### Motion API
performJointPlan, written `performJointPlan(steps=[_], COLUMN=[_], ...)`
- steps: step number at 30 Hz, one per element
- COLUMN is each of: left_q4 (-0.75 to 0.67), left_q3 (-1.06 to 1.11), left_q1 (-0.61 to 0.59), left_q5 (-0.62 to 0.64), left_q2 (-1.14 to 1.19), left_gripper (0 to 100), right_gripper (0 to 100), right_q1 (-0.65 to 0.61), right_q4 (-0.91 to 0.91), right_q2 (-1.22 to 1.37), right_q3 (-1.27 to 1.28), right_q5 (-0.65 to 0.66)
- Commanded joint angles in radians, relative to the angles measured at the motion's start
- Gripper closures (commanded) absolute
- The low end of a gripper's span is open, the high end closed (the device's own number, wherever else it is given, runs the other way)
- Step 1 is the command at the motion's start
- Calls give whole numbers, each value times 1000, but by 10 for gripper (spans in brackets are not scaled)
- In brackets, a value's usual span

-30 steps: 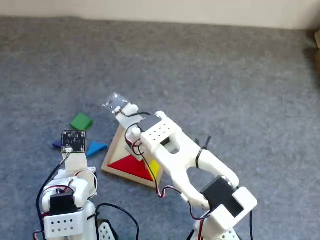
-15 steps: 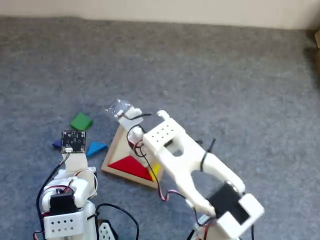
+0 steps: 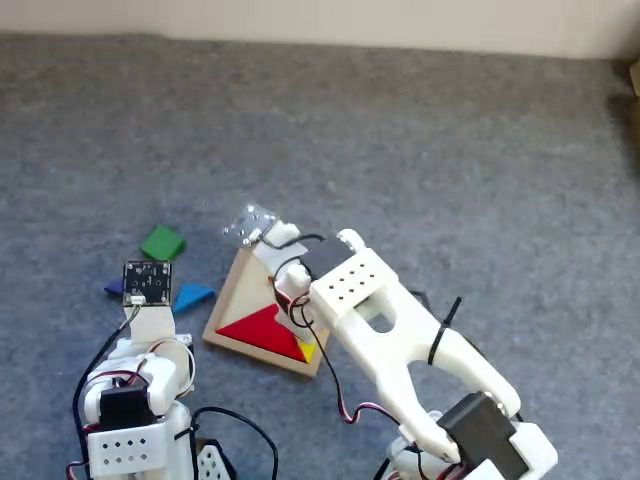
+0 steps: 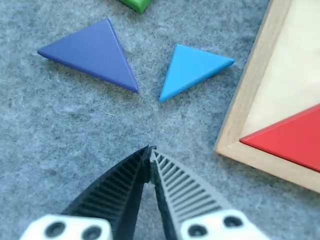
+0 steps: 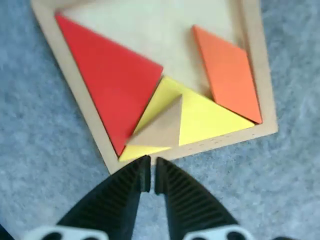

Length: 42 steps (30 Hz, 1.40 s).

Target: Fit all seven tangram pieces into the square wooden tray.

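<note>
While my right gripper (image 5: 149,175) hangs empty, jaws pinched together, just outside the tray (image 5: 77,85), the tan triangle (image 5: 162,127) sits just ahead, overlapping the yellow triangle (image 5: 210,117) (unseated, I judge). My left gripper (image 4: 150,152), likewise closed and empty, faces the light blue triangle (image 4: 187,70), which awaits pickup.

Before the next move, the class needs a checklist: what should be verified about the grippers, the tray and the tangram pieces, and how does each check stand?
1. Left gripper free: ok, shut on nothing.
2. Right gripper free: ok, holds nothing.
3. Red triangle and orange parallelogram flat in square wooden tray: ok.
4. Small tan triangle seated: not ok, it lies on the yellow triangle.
5. Dark blue triangle, light blue triangle, green square in tray: not ok, on grey felt.
6. Free floor in tray: ok.
</note>
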Motion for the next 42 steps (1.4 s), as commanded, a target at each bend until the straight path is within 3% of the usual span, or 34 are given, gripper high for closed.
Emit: performJointPlan(steps=[1, 12, 21, 26, 32, 42], left_q4=[5, 5, 5, 5, 5, 5], left_q3=[19, 19, 19, 19, 19, 19], left_q1=[-12, -12, -12, -12, -12, -12], left_q5=[11, 11, 11, 11, 11, 11], left_q2=[-33, -33, -33, -33, -33, -33], left_gripper=[987, 987, 987, 987, 987, 987], right_gripper=[993, 993, 993, 993, 993, 993], right_q1=[18, -4, -65, -68, -68, -65], right_q4=[5, -38, -45, -42, -104, -189], right_q2=[-48, -35, 203, 188, 147, 136], right_q3=[7, 51, 10, -21, -21, -21], right_q5=[75, 77, 71, 68, -44, -49])
